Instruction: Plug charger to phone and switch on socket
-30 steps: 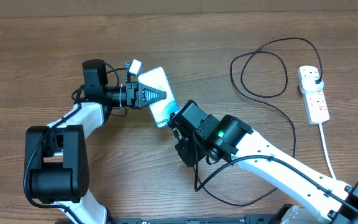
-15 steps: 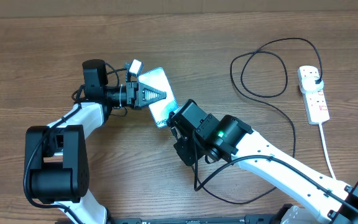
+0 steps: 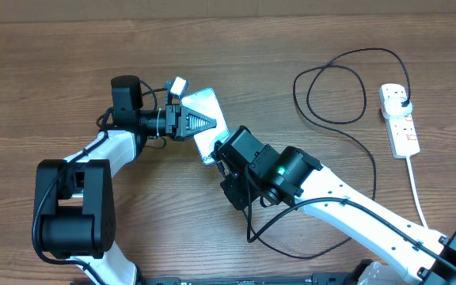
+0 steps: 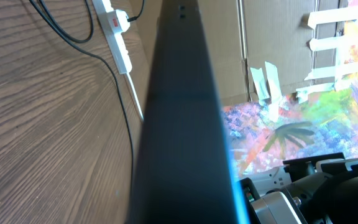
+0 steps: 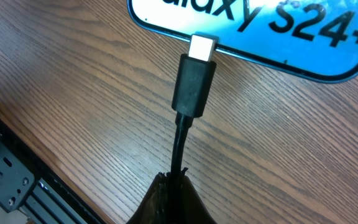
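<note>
The phone [image 3: 203,103] is held nearly flat above the table, its light blue screen facing up. My left gripper [image 3: 204,121] is shut on it; in the left wrist view its dark edge [image 4: 179,137] fills the middle. My right gripper [image 5: 179,186] is shut on the charger cable just behind the small plug tip [image 5: 195,84]. The silver tip touches the phone's lower edge [image 5: 260,25]; I cannot tell if it is seated. The charger cable [image 3: 331,119] loops to a black plug in the socket [image 3: 400,123], the white power strip at far right.
The socket's white cord [image 3: 416,190] runs toward the front right edge. The charger's black loops [image 3: 355,71] lie on the wood between my right arm and the power strip. The power strip [image 4: 118,37] also shows in the left wrist view.
My left gripper has shifted slightly right. The right arm has edged toward the phone's lower edge.
</note>
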